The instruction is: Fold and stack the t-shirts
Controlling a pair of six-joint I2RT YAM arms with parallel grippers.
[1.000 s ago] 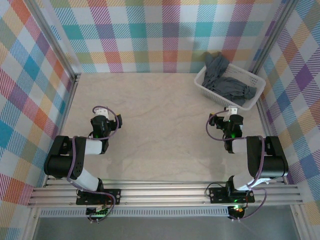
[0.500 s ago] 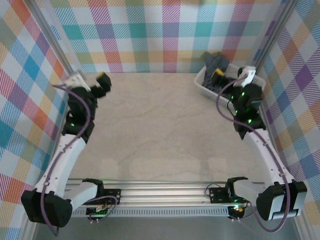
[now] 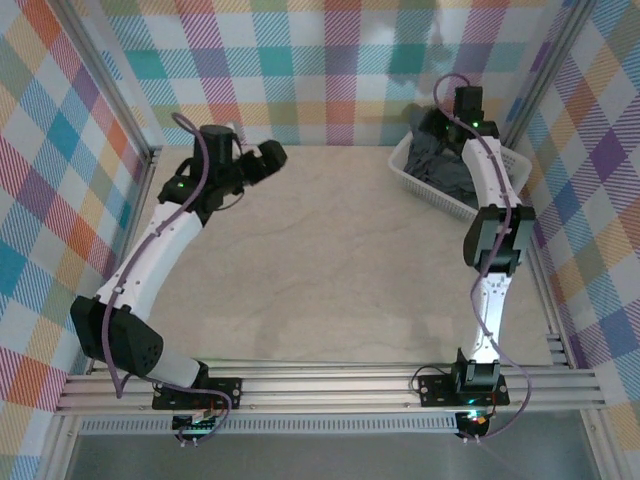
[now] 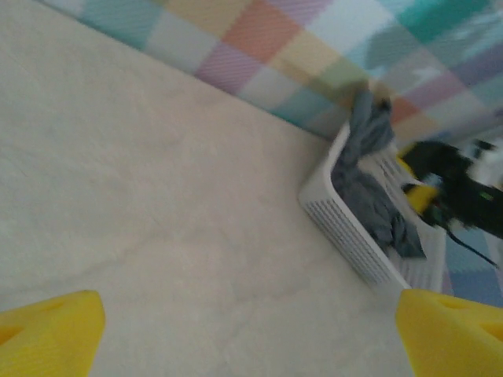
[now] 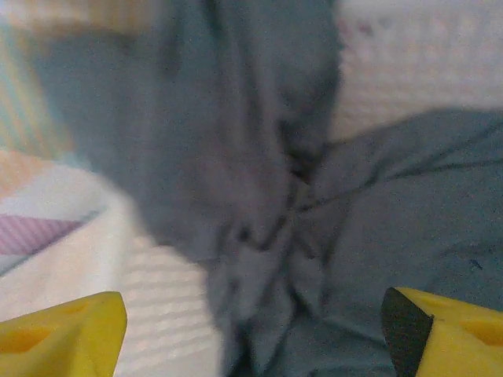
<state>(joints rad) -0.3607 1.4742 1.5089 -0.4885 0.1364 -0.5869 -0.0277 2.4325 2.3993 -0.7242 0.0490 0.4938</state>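
Observation:
Dark grey t-shirts lie crumpled in a white perforated basket at the back right corner. My right gripper hovers over the basket's far end, fingers wide apart. In the right wrist view its yellow fingertips flank the wrinkled t-shirts close below, and my right gripper holds nothing. My left gripper is open above the back left of the table. In the left wrist view, my left gripper points across bare tabletop toward the basket and its t-shirts.
Checked walls close the table at the back and both sides, with metal posts at the corners. The basket's white wall lies just left of the fabric under the right gripper. The beige tabletop stretches between the arms.
Both arms have unfolded from their resting poses near the front. The left one swung to the back left; the right one reached out over the basket.

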